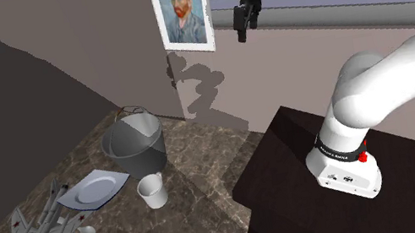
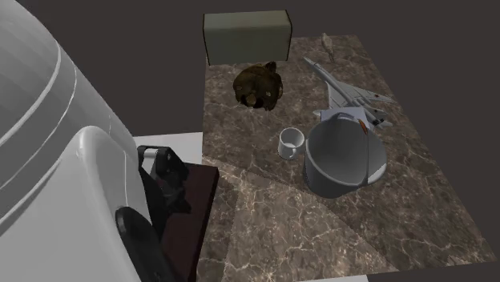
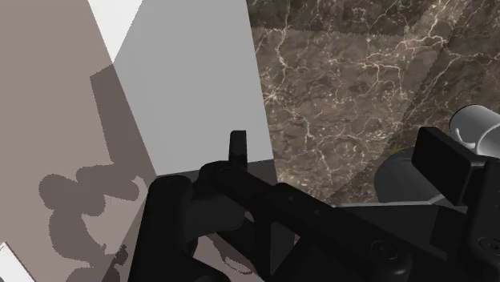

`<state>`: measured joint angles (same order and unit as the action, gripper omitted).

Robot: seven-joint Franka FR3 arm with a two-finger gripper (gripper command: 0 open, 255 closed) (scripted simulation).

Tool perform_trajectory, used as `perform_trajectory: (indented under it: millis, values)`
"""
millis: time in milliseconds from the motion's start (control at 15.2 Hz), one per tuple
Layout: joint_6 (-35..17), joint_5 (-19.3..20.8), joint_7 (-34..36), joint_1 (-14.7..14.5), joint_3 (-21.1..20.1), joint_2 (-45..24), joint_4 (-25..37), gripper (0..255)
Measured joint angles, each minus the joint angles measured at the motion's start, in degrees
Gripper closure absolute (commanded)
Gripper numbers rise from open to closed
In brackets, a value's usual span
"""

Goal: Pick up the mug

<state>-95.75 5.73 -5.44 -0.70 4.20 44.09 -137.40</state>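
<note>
While my gripper (image 1: 246, 32) hangs at the top of the shoulder view, in front of the window ledge and just right of the portrait (image 1: 183, 8), its 2 fingers (image 3: 442, 164) stand apart in the wrist view with nothing between them, so my jaws are released and empty. The mug (image 1: 152, 191) is well apart from me, left of centre in the lower half of the shoulder view. It stands upright, mouth up, on the dark marble table (image 1: 205, 167). The grey bucket (image 1: 137, 140) stands just above it in that frame, and the plate (image 1: 97, 188) lies just to its left. I judge the mug light, stiff and smooth-walled, so it may slip under a loose pinch and could chip if knocked against the bucket. Its handle is too small for me to place with confidence. My best hold looks like a descent from straight above, 1 finger inside the mouth and 1 outside. I would take the wall facing the frame's lower edge, away from both neighbours, and close firmly.
</note>
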Motion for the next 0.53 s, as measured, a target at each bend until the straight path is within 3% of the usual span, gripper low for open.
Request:
perform_trajectory:
  millis: [528]
  values:
    - [-7.3,-3.2,6.1,-2.7,-5.3,-4.1,-4.0,0]
